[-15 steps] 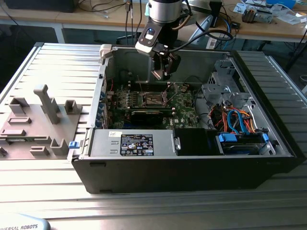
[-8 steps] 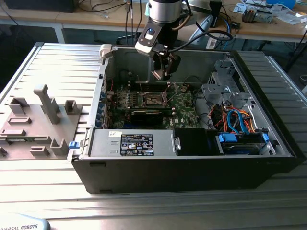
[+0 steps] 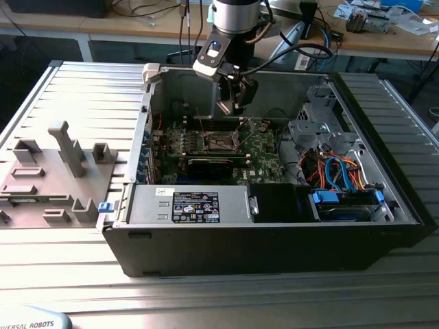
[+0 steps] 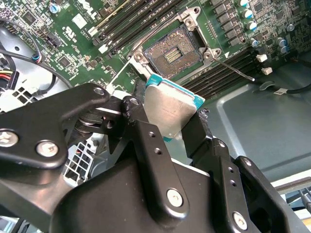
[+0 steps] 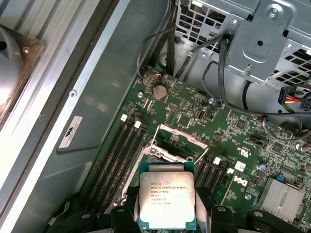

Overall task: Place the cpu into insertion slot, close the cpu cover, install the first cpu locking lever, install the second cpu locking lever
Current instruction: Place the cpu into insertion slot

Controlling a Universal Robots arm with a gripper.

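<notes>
My gripper (image 3: 231, 107) hangs inside the open computer case, above the green motherboard. It is shut on the cpu (image 4: 170, 109), a flat square chip with a silver top and a teal edge, held by two opposite sides between the black fingers (image 4: 141, 121). In the first wrist view the cpu (image 5: 166, 199) hovers just short of the insertion slot (image 5: 166, 151). The cpu cover (image 5: 177, 140) stands raised over the slot's far side. The second wrist view looks down into the bare insertion slot (image 4: 175, 51), dark with a silvery rim. A thin locking lever (image 4: 235, 70) sticks out beside it.
The case (image 3: 274, 240) has tall walls all round. A power supply (image 3: 195, 205) sits along its front, and a drive cage (image 3: 322, 127) with coloured cables (image 3: 339, 171) at the exterior view's right. Memory slots (image 4: 131, 24) flank the socket. A grey fixture tray (image 3: 55, 171) lies outside.
</notes>
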